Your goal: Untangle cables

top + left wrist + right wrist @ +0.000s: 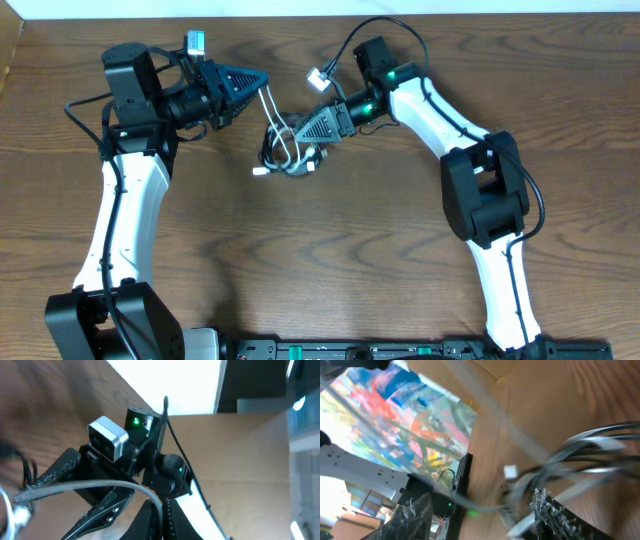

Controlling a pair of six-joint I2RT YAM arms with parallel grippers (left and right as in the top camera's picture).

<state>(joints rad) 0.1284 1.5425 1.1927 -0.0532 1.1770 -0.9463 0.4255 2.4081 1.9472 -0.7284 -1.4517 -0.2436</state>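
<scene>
Overhead: clenched on white cable (271, 108) at left gripper (263, 84); spread wide around tangled black cable (267, 148) at right gripper (300, 135).

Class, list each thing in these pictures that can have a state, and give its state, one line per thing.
left gripper: shut on a strand of the white cable.
right gripper: open, fingers either side of the tangle.
white cable: one strand held, the rest looped with the black cable.
black cable: coiled and hanging in the air, tangled with the white cable.
</scene>
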